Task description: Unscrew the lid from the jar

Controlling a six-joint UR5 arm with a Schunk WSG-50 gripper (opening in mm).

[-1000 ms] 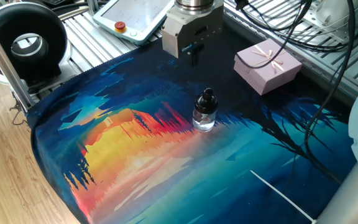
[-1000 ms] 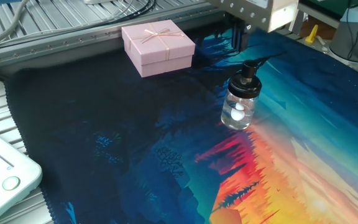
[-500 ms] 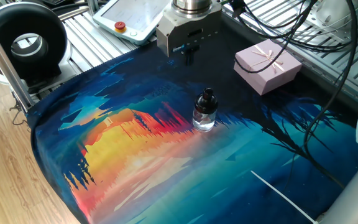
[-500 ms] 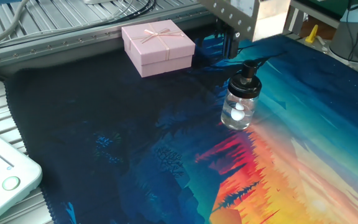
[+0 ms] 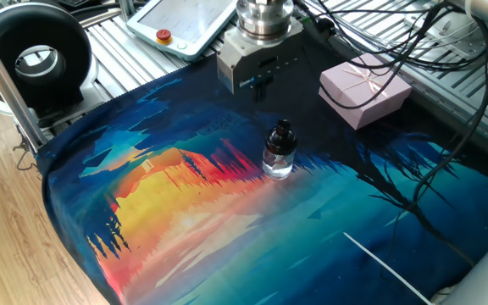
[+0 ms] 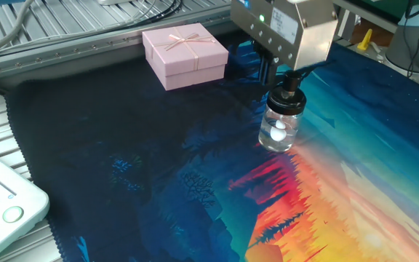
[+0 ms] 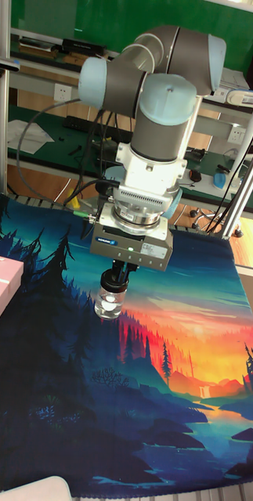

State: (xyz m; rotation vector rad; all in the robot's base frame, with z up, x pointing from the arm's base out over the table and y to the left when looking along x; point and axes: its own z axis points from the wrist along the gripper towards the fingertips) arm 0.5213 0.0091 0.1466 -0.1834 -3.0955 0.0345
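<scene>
The jar [image 5: 279,161] is a small clear glass bottle standing upright on the painted mat, with something white inside it [image 6: 278,131]. Its black knobbed lid [image 5: 282,133] sits on top. My gripper [image 5: 259,86] hangs in the air behind and above the jar, apart from it in this view. Its dark fingers are close together with nothing between them. In the other fixed view the gripper [image 6: 269,67] stands just behind the lid [image 6: 291,86]. Seen from the tall fixed view, the gripper [image 7: 126,271] hangs right over the jar [image 7: 110,302] and covers most of the lid.
A pink ribboned gift box [image 5: 364,89] lies on the mat's far side, right of the gripper. A teach pendant [image 5: 185,21] and a black round device [image 5: 32,55] lie off the mat at the back left. Black cables [image 5: 413,51] hang over the back right.
The gripper has shifted sideways and come down a little, closer to the top of the jar. The jar and its lid have not moved.
</scene>
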